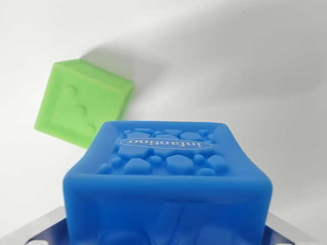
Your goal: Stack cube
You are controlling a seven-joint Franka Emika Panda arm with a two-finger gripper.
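Observation:
A blue soft cube (166, 173) fills the lower middle of the wrist view, very close to the camera. Its top face shows raised pebble shapes and an upside-down "infantino" logo. My gripper (166, 229) is shut on this blue cube. Only grey metal finger parts (36, 229) show at the bottom corners, one on either side of it. A green cube (76, 102) with three raised dots on one face lies on the white surface. It is beyond the blue cube, toward the wrist view's left, and turned at an angle. The two cubes are apart.
The white surface (245, 76) spreads around both cubes. A soft shadow falls behind the green cube and across the upper middle.

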